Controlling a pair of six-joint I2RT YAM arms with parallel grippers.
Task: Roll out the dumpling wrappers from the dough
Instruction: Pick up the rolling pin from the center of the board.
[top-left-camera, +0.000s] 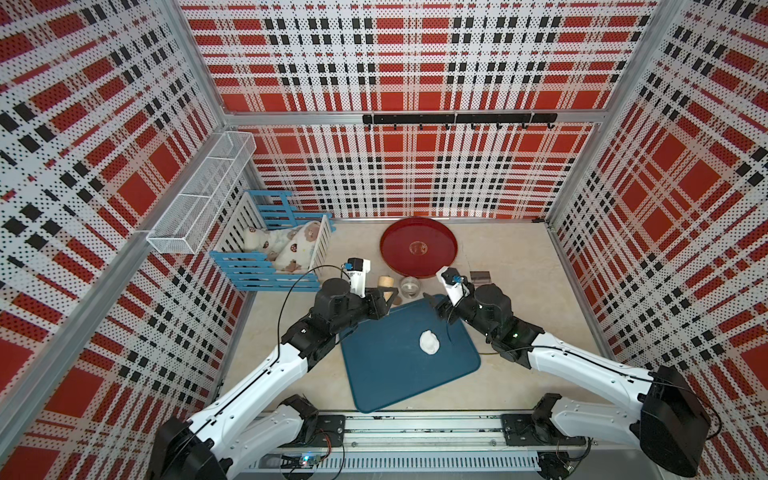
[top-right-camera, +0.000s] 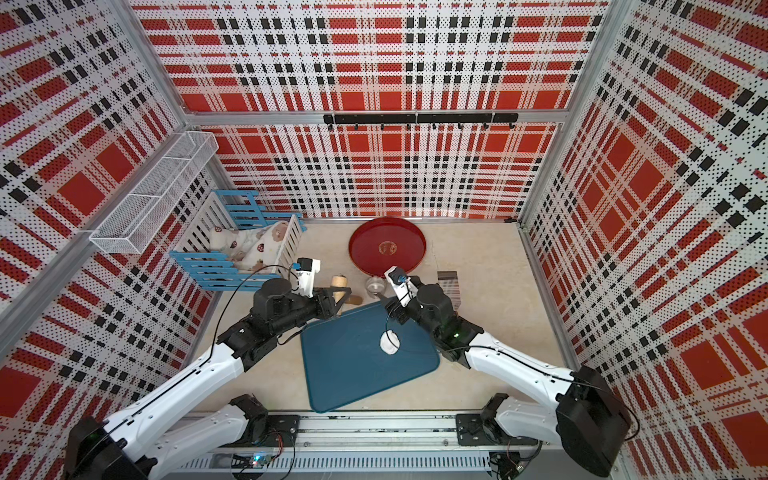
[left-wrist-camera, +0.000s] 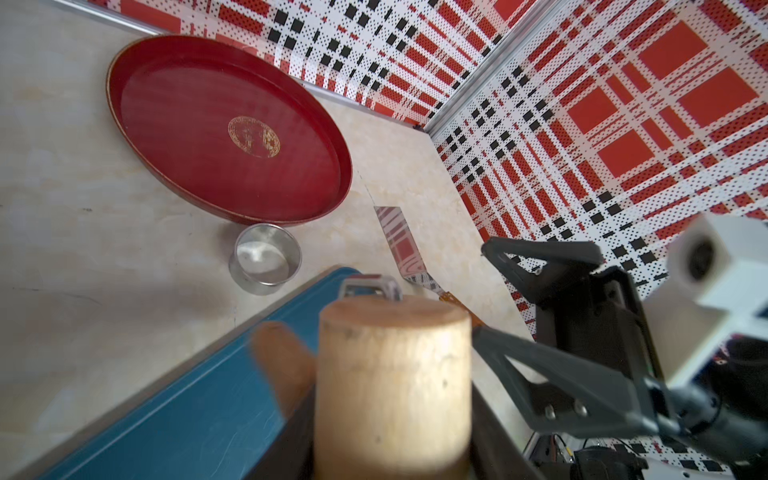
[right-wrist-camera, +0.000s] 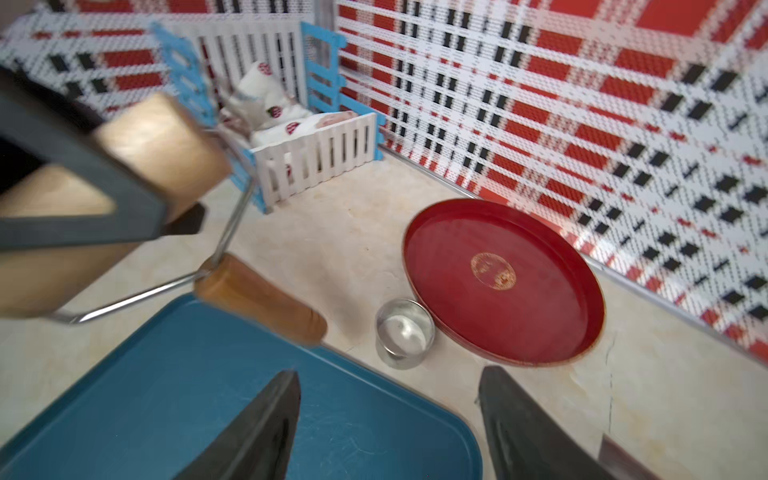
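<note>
In both top views the dough is seen as a small white lump on the blue mat, a bit below frame centre. In the left wrist view, the rolling pin is clamped in the left end effector. In the right wrist view, the right end effector is spread wide, nothing gripped.
</note>
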